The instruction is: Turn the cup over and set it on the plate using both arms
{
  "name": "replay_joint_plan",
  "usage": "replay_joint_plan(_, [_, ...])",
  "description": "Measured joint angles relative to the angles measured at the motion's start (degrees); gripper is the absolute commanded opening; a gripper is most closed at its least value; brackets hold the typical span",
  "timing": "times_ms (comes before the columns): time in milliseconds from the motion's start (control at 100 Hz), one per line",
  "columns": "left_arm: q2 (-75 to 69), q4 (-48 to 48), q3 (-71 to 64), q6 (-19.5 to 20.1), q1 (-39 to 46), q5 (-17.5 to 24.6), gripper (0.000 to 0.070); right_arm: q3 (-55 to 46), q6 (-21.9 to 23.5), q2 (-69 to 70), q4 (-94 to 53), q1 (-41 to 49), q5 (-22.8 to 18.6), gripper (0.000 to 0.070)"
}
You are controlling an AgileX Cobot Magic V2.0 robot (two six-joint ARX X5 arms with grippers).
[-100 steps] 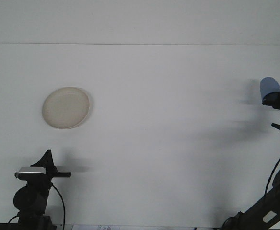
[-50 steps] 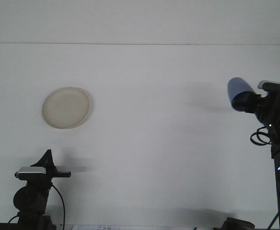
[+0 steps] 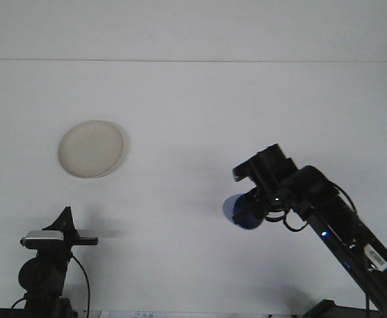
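A round cream plate (image 3: 91, 148) lies flat on the white table at the left. The blue cup (image 3: 235, 210) hangs above the table right of centre, tipped on its side with one end facing the camera. My right gripper (image 3: 252, 207) is shut on it from the right, and the black arm runs off to the lower right. My left gripper (image 3: 65, 222) stays low at the bottom left, below the plate and apart from it, with nothing seen in it.
The white table (image 3: 193, 119) runs back to a wall line at the top. The left arm's camera mount (image 3: 44, 240) and cable sit at the bottom left edge. The right arm's links (image 3: 339, 228) cross the lower right corner.
The right arm swung the blue cup from the far right edge leftward and down to just right of centre. The left arm and the plate have not moved.
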Motion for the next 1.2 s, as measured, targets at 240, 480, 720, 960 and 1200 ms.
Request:
replay_joint_plan(240, [0.0,0.0,0.0,0.0,0.0,0.0,0.0015,0.1,0.0,10.3,-0.5,9.7,0.0,0.0003])
replay_joint_plan(480, [0.0,0.0,0.0,0.0,0.0,0.0,0.0015,0.1,0.0,15.1,-1.2,13.7,0.0,0.0094])
replay_joint_plan(720, [0.0,0.0,0.0,0.0,0.0,0.0,0.0015,0.8,0.0,15.1,-0.9,14.1,0.1,0.0474])
replay_joint_plan(960, [0.0,0.0,0.0,0.0,0.0,0.0,0.0015,1.8,-1.0,9.0,0.4,14.1,0.2,0.0474])
replay_joint_plan(1200, [0.0,0.0,0.0,0.0,0.0,0.0,0.0015,1.7,-0.4,-9.9,6.7,14.1,4.9,0.0473])
